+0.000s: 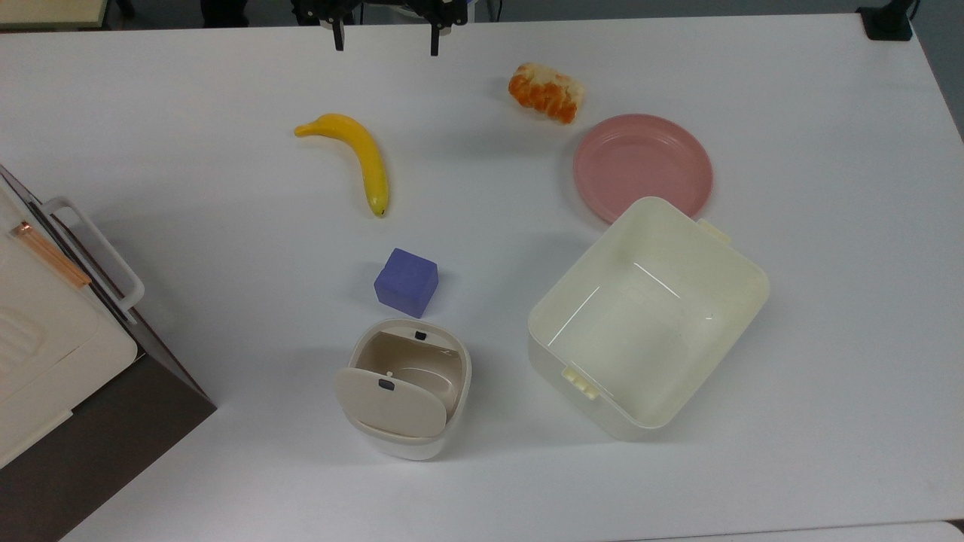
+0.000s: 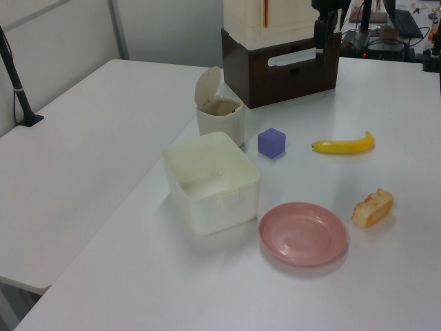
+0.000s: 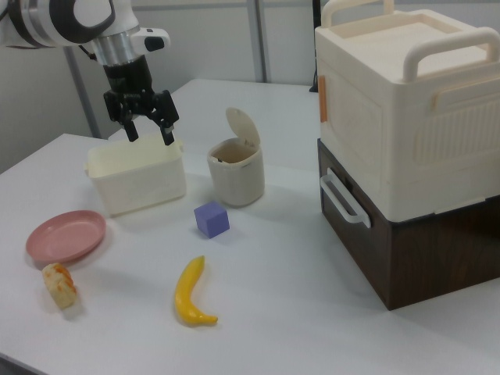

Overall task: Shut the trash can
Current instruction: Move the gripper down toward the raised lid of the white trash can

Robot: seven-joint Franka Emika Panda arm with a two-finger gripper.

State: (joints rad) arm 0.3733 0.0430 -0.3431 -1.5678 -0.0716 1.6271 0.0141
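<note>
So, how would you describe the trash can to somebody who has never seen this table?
In the top view, find the big cream lidless tub near the table's middle; the trash can stands to the top view's left of it, just below the purple cube. It is a small white rounded bin with a tan inside, and its beige hinged lid, bearing a small dark button, stands open.

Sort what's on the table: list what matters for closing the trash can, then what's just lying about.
Belongs to the job:
trash can, its lid standing open
gripper, open, holding nothing

Just lying about:
banana
purple cube
pink plate
bread piece
cream tub
stacked boxes
</note>
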